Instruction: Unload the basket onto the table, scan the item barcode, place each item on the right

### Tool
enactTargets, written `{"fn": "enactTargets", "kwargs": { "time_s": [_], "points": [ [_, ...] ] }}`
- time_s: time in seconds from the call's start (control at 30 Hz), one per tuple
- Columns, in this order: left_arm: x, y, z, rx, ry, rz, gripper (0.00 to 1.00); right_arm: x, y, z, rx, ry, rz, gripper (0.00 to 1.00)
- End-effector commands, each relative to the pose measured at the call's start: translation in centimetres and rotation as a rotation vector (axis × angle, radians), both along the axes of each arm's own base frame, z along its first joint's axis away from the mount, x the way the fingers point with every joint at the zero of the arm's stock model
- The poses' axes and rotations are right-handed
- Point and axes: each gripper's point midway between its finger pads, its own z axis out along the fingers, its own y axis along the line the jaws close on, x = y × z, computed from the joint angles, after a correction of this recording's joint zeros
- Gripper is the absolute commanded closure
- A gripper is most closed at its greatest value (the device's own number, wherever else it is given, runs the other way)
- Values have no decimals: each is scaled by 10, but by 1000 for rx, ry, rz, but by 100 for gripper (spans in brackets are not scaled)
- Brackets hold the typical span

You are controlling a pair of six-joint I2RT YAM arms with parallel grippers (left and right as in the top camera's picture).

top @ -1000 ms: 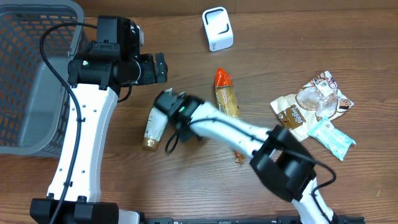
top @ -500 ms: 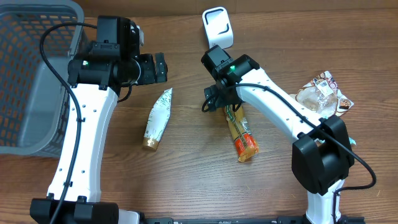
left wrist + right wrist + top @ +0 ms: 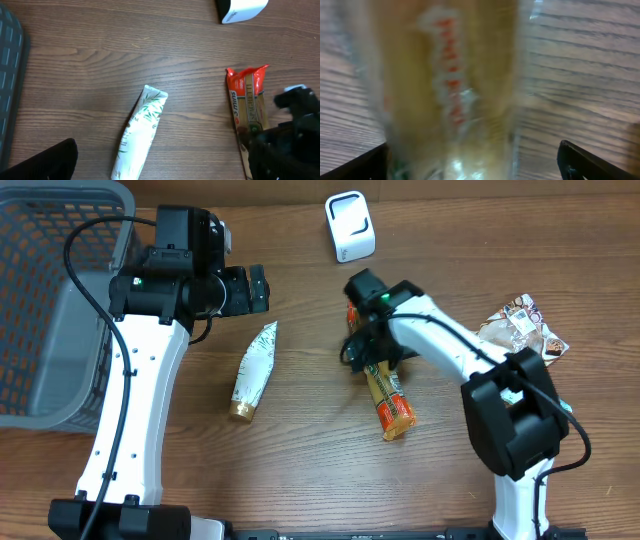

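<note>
– At mid-table, under the right arm: what lies there?
– One pack (image 3: 392, 402), long, clear in the middle, orange at both ends. It lies flat on the wood on a slant. The upper end points toward the scanner (image 3: 350, 226) but is well apart from it.
– Right gripper?
– The right gripper (image 3: 368, 348) is low over the pack's upper half. In its wrist view the fingers (image 3: 600, 167) are spread to the two lower corners. The pack is blurred between them, and a strip of bare wood shows between it and the right-hand finger. Nothing is pinched.
– Left gripper?
– The left gripper (image 3: 262, 288) hangs over the table between the basket (image 3: 40, 240) and the scanner. Its jaws are apart and hold nothing. Its own camera catches two dark fingertips (image 3: 45, 160), low left and low right.
– Anything else on the table?
– A tube (image 3: 253, 370), white with a leaf print and a gold cap, lies just below the left gripper and clear of the pack. Snack packets (image 3: 505, 340) are clustered at the right side, well apart from the pack.
</note>
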Motion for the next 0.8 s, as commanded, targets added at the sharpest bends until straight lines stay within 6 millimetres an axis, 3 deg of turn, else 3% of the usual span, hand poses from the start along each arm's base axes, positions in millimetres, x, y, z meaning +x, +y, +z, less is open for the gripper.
{"fn": "enactTargets", "kwargs": {
  "time_s": [0.0,0.2,0.27,0.33,0.37,0.4,0.43,0.6,0.77],
  "points": [
    [0,0,11,8,-32,-14,0,-5,5,0,127,72,-26,5],
    [0,0,11,8,-32,-14,0,-30,-2,-10,164,189,-5,10],
    [0,0,11,8,-32,-14,0,-38,-4,-15,165,218,-8,20],
    [0,0,11,8,-32,-14,0,-46,-3,-19,178,247,-10,40],
    [0,0,11,8,-32,-14,0,-50,-3,-21,181,258,-12,61],
    [0,0,11,8,-32,-14,0,-50,-3,-21,181,257,-12,74],
    [0,0,11,8,-32,-14,0,-49,-3,-21,182,256,-11,78],
    [0,0,11,8,-32,-14,0,-36,-9,-13,145,208,-12,90],
    [0,0,11,8,-32,-14,0,-9,-22,23,29,101,-8,96]
  ]
}}
